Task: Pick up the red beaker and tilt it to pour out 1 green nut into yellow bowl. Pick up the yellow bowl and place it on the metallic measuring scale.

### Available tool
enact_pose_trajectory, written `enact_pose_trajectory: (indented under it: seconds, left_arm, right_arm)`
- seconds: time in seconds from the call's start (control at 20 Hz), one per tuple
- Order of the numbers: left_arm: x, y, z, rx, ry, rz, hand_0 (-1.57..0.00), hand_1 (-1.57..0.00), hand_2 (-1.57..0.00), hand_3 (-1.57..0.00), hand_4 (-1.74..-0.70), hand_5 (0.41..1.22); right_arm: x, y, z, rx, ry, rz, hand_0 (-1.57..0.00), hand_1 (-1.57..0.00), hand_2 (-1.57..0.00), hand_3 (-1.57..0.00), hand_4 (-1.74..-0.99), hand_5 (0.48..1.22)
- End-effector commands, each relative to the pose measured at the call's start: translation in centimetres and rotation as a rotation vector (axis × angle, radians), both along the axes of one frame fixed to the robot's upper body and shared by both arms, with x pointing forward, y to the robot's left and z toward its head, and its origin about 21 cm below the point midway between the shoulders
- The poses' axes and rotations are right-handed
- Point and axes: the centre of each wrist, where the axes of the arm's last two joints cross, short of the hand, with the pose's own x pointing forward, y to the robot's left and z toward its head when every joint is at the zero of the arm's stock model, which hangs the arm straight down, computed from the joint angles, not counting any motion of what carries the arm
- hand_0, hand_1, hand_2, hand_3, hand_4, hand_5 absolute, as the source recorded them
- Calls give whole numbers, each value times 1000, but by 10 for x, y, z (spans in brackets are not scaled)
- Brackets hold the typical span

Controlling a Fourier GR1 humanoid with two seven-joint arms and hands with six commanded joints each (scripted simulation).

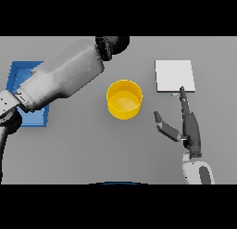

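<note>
A single head view looks steeply down on the grey table [83, 149] from the robot's own side, fairly near. The yellow bowl [124, 99] sits near centre, the blue tray [18, 73] toward nine o'clock, the metallic measuring scale [174, 76] toward two o'clock.

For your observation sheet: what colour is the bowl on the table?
Yellow; the bowl shows best in the head view.

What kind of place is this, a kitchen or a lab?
Probably a lab-style test bench: a plain grey table with a yellow bowl, a flat metallic scale and a blue tray, nothing homely around.
</note>
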Motion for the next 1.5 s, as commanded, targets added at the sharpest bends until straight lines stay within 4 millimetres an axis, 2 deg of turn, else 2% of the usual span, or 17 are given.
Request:
enact_pose_trajectory:
  seconds: [0.0,0.05,0.15,0.3,0.45,0.55,0.8,0.95,1.05,1.2,1.45]
  left_arm:
    - [4,1,14,-34,-17,5,-1571,-1571,-1434,-1266,-1689,1221]
    - [10,5,34,-73,-38,23,-1571,-1571,-1461,-1041,-1699,1221]
    - [20,18,65,-156,-67,78,-1571,-1571,-1501,-1232,-1705,1221]
    - [34,43,99,-370,-80,219,-1571,-1571,-1535,-1397,-1720,1221]
    - [50,101,114,-716,-69,445,-1571,-1571,-1553,-1365,-1729,1221]
    - [54,141,113,-943,-36,533,-1571,-1571,-1559,-1368,-1733,1221]
    - [51,229,86,-1362,-10,663,-1571,-1571,-1567,-1428,-1739,1221]
    - [41,263,55,-1574,-71,775,-1571,-1571,-1569,-1432,-1740,1221]
    - [30,278,32,-1675,-108,843,-1571,-1571,-1570,-1445,-1740,1221]
    - [8,296,-6,-1784,-146,965,-1571,-1571,-1570,-1457,-1741,1221]
    - [-37,295,-54,-1868,-155,1059,-1571,-1571,-1571,-1449,-1741,1221]
  right_arm:
    - [-1,1,-2,1,8,2,1,1,1,1,-1190,594]
    - [-2,-2,0,13,0,10,1,1,1,1,-1186,596]
    - [3,-2,3,35,10,14,1,1,1,1,-1181,593]
    - [4,-4,1,72,27,31,1,1,1,1,-1193,597]
    - [7,-2,2,63,23,38,1,1,1,1,-1209,593]
    - [4,-5,-1,71,19,43,1,1,1,1,-1224,592]
    - [8,-9,-3,53,8,59,1,1,1,1,-1226,587]
    - [6,-12,-6,39,8,68,1,1,1,1,-1217,599]
    - [10,-7,-2,20,14,70,1,1,1,1,-1212,610]
    - [4,-9,-4,0,8,89,1,1,1,1,-1212,641]
    - [4,-8,-4,-9,25,86,1,1,1,1,-1215,664]
